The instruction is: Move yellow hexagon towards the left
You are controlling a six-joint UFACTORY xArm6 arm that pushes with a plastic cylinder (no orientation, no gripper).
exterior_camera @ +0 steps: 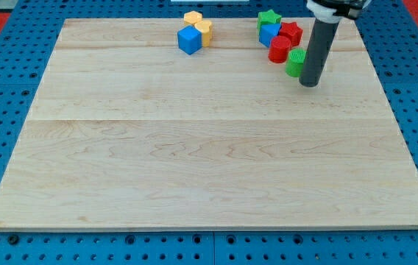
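The yellow hexagon (192, 17) lies at the view's top edge of the wooden board (209, 162), left of centre. A second yellow block (204, 31) touches it on the right, and a blue cube (189, 40) sits just below them. My tip (309, 82) is far to the right of the hexagon, touching the right side of a green cylinder (294, 63).
Near my tip is a cluster: a green star-like block (269, 18), a blue block (269, 33), a red block (291, 32) and a red cylinder (280, 49). Blue pegboard (3, 81) surrounds the board.
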